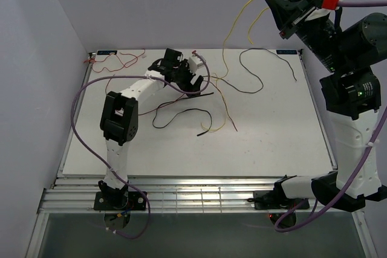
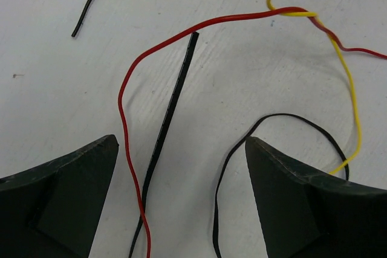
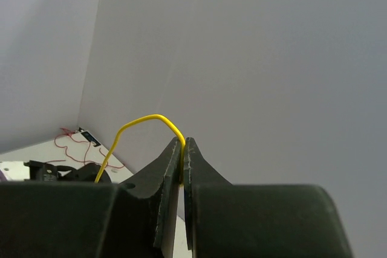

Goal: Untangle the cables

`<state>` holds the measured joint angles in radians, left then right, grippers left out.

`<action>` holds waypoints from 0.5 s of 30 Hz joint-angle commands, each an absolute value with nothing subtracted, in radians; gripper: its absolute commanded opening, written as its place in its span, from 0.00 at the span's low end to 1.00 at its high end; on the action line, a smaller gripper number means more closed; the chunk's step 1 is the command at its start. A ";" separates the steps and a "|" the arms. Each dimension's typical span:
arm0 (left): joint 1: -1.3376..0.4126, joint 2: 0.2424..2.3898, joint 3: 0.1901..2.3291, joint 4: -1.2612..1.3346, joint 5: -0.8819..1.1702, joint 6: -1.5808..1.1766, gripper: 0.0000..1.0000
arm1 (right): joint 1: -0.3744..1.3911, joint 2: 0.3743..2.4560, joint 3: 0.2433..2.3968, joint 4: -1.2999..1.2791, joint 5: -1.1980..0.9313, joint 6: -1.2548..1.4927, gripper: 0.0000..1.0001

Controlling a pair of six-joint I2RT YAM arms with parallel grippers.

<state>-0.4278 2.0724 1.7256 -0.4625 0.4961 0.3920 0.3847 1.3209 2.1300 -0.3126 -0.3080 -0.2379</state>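
Top external has my right fingers [image 1: 283,9] raised high above the far right of the counter [image 1: 272,143]. They are pinched shut on the yellow cable [image 1: 242,10], which hangs in a loose curve down to the counter's middle. Right wrist shows that yellow strand clamped between them. My left fingers [image 2: 60,203] are spread wide, low over the far middle. A red cable [image 2: 130,83] and a black cable [image 2: 172,101] lie on the counter between them. Yellow twists over red just beyond, to the right.
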 commanded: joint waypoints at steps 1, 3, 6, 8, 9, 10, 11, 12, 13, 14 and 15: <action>-0.420 2.115 1.808 -0.439 0.566 0.443 0.98 | 0.387 1.290 2.149 -0.273 -0.347 -0.196 0.08; -0.422 2.143 1.832 -0.439 0.598 0.449 0.98 | 0.387 1.282 2.148 -0.267 -0.338 -0.192 0.08; -0.423 2.187 1.839 -0.401 0.588 0.437 0.98 | 0.387 1.269 2.146 -0.265 -0.330 -0.189 0.08; -0.426 2.233 1.854 -0.390 0.562 0.423 0.98 | 0.387 1.258 2.145 -0.267 -0.330 -0.189 0.08; -0.426 2.250 1.880 -0.371 0.523 0.395 0.98 | 0.387 1.255 2.143 -0.267 -0.330 -0.187 0.08; -0.426 2.266 1.890 -0.358 0.500 0.378 0.98 | 0.387 1.247 2.140 -0.264 -0.330 -0.189 0.08; -0.426 2.292 1.897 -0.339 0.476 0.358 0.98 | 0.387 1.246 2.137 -0.264 -0.330 -0.189 0.08; -0.426 2.302 1.904 -0.306 0.439 0.327 0.98 | 0.387 1.243 2.137 -0.265 -0.327 -0.190 0.08; -0.426 2.310 1.911 -0.289 0.431 0.315 0.97 | 0.387 1.238 2.135 -0.267 -0.325 -0.192 0.08; -0.426 2.318 1.913 -0.273 0.420 0.305 0.95 | 0.387 1.236 2.132 -0.265 -0.322 -0.193 0.08; -0.426 2.318 1.913 -0.249 0.416 0.298 0.92 | 0.387 1.236 2.132 -0.265 -0.319 -0.195 0.08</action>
